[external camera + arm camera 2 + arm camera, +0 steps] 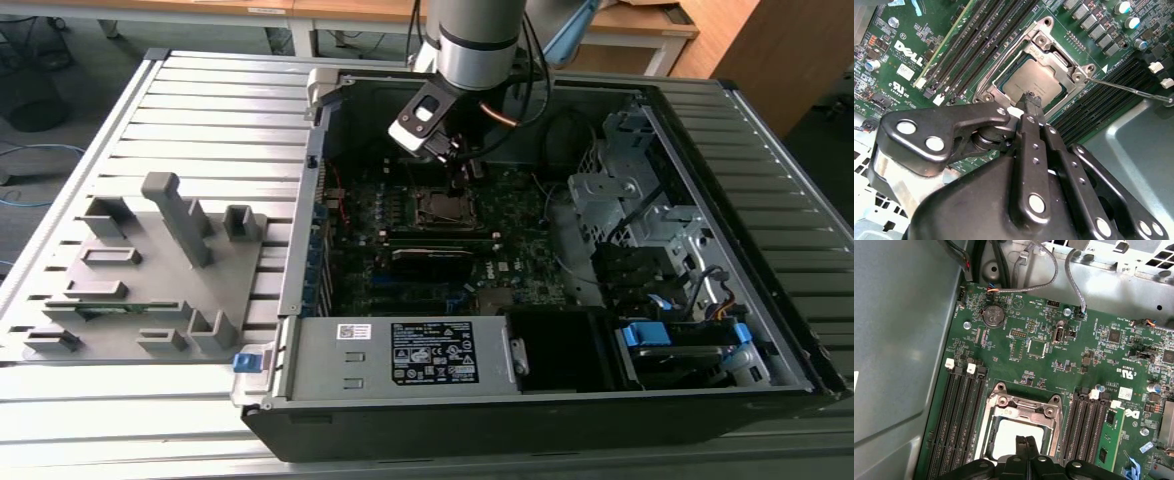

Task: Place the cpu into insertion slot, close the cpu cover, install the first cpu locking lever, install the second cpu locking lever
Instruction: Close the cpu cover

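End effector (1031,99) pressed together over cpu (1029,77), cpu cover (1046,42) down, second wrist view shows lever (1134,91) sticking out

Grey cpu (1035,80) beneath lowered cpu cover (1053,48)

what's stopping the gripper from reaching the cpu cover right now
Likely yes, it can reach: nothing seems in the way. The gripper hangs right above the cpu cover, no cable or card between them.

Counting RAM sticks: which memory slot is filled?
The one holding the green module, outermost in the bank toward the power supply; the rest are empty.
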You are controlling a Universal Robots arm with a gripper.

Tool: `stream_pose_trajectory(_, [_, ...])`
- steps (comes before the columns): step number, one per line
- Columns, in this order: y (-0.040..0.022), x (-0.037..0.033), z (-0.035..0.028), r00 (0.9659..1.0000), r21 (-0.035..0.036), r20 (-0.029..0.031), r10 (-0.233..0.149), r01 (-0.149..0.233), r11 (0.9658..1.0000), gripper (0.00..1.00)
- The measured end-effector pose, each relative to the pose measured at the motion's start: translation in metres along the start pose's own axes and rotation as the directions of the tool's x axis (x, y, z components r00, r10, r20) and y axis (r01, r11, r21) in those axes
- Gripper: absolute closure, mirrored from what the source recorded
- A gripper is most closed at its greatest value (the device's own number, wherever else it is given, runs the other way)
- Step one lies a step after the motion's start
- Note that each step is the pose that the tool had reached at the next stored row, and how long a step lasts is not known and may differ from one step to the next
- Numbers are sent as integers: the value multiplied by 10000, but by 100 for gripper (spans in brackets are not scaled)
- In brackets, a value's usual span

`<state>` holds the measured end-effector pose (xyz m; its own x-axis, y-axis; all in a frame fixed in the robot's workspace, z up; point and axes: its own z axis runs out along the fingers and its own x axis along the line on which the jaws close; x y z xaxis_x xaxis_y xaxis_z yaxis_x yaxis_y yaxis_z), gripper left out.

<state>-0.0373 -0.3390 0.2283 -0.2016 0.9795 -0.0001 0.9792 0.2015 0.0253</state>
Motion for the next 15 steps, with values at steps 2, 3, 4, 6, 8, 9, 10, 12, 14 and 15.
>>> stream_pose_trajectory(2, [0,0,0,10000,0,0,-1,1,10000,89])
stream_pose_trajectory(3, [0,0,0,10000,0,0,-2,2,10000,89])
stream_pose_trajectory(4, [0,0,0,10000,-1,-1,-9,9,10000,89])
stream_pose_trajectory(6, [0,0,0,10000,0,-1,-60,60,10000,89])
stream_pose_trajectory(8, [0,0,1,9999,0,-4,-148,148,9999,89])
stream_pose_trajectory(9, [0,0,1,9998,-1,-5,-191,191,9998,89])
stream_pose_trajectory(10, [0,0,1,9998,0,-5,-223,223,9998,89])
stream_pose_trajectory(12, [0,0,1,9997,0,-6,-233,233,9997,89])
stream_pose_trajectory(14, [0,0,1,9997,0,-6,-238,238,9997,89])
stream_pose_trajectory(15, [0,0,1,9997,0,-6,-239,239,9997,89])
